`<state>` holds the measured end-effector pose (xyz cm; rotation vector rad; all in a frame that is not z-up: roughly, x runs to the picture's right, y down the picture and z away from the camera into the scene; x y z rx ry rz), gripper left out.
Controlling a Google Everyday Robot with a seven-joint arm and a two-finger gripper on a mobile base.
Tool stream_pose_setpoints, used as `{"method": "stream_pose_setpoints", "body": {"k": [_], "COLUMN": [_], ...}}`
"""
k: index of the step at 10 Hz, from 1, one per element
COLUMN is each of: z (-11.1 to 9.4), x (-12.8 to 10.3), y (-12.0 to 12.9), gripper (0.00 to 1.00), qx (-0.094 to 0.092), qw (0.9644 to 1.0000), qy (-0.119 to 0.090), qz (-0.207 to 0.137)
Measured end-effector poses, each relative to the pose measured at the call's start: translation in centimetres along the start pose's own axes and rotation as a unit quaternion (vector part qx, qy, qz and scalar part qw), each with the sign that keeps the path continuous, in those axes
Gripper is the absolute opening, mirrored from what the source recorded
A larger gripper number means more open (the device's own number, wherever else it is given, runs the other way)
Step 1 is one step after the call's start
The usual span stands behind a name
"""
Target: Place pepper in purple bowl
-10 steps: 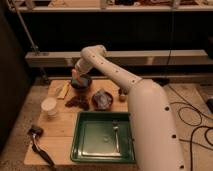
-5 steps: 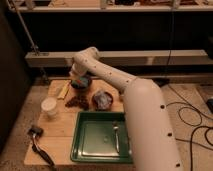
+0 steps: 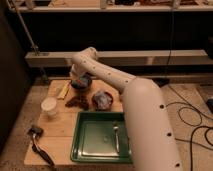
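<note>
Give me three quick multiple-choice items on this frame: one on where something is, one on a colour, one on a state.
1. Where is the gripper?
A. Over the green tray
B. At the purple bowl at the back of the board
C. Beside the white cup

2. What colour is the tray at the front?
A. Green
B. Red
C. White

3. What lies in the tray?
A. A pepper
B. A piece of metal cutlery, flat on its floor
C. Both bowls

Answers:
1 B, the arm ends right at the dark bowl at the back, far from the cup.
2 A, its rim and floor are plainly green.
3 B, only a thin metal piece lies there; the other bowl sits on the board.
</note>
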<state>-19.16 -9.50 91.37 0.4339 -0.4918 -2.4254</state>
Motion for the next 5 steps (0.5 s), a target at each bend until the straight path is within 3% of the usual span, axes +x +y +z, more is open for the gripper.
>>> {"method": "stream_pose_setpoints", "body": {"k": [5], "z": [0.0], "x": [0.05], "y": [-0.03], "gripper": [0.8], "qx": [0.001], "qw": [1.0], "qy": [0.0], "qz": [0.0]}}
